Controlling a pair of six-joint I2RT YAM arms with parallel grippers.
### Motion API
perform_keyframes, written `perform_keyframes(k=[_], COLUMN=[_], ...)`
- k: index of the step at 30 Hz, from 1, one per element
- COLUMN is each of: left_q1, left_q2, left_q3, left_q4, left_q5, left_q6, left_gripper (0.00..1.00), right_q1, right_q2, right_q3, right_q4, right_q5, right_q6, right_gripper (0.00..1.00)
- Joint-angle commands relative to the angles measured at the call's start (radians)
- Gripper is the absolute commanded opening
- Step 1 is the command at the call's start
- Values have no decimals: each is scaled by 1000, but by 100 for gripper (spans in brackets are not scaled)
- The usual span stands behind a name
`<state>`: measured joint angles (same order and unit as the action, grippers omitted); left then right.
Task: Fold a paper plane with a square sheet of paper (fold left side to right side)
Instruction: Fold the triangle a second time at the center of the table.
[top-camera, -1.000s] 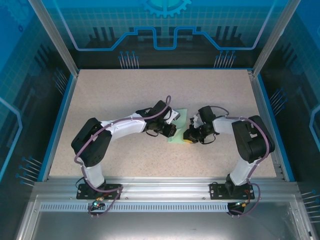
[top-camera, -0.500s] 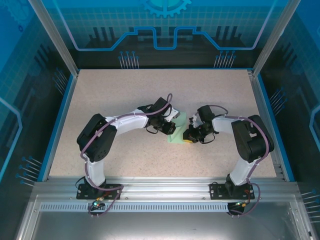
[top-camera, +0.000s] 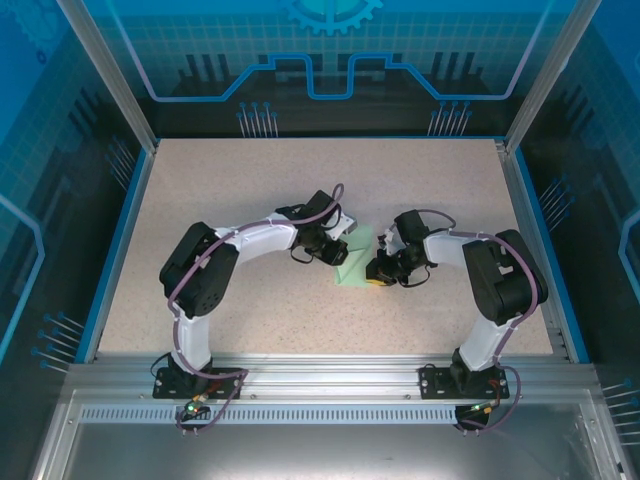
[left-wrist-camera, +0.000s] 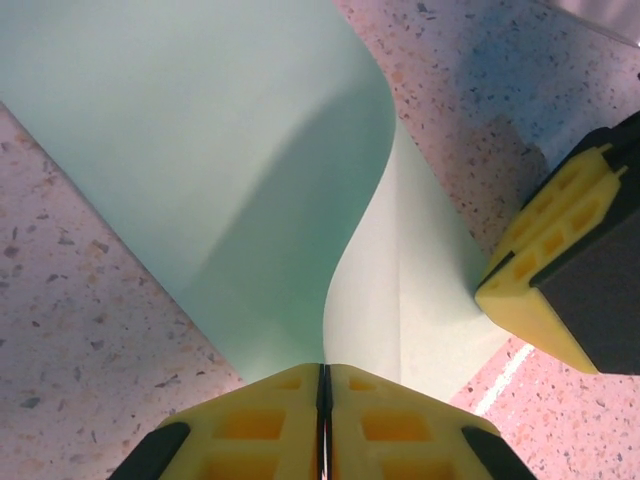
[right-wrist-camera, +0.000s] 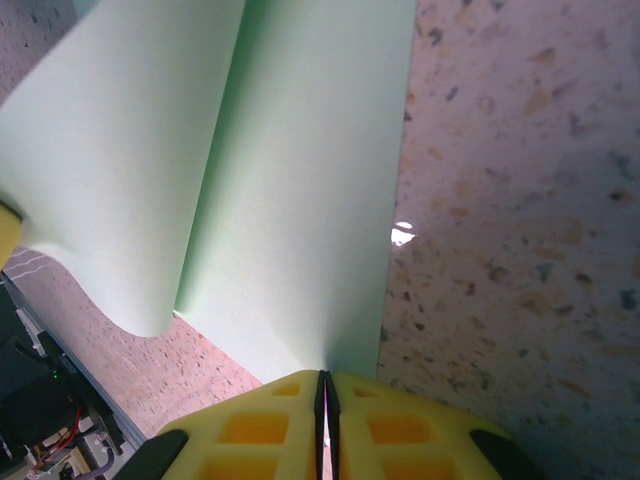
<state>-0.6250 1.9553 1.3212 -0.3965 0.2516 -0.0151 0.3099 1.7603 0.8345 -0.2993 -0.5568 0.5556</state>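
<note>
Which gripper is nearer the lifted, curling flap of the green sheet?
Left. The left gripper pinches the flap's edge on the square sheet of paper; the right gripper rests at the flat layer's edge, apart from the flap.

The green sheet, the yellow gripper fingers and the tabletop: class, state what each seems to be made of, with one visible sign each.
Square sheet of paper: thin matte paper; it curls smoothly and holds a crease.
Left gripper fingers: yellow moulded plastic or rubber, hard to tell which; recessed pockets.
Table: hard speckled stone-look surface, perhaps laminate; slightly glossy, with bright glints.
</note>
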Motion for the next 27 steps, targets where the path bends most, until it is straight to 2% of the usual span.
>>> perform_keyframes(k=[1,27], left_q1=[10,11], left_q2=[22,90], left_q3=[39,89], left_q4=[-33,-30], left_q5=[4,-34], left_q6=[35,44], left_gripper=[12,13], right_q1=[20,26], right_q2=[29,38], right_q3=[4,7], right_q4=[-49,-61], right_q5=[42,41], right_q6=[-17,-25], right_gripper=[13,13])
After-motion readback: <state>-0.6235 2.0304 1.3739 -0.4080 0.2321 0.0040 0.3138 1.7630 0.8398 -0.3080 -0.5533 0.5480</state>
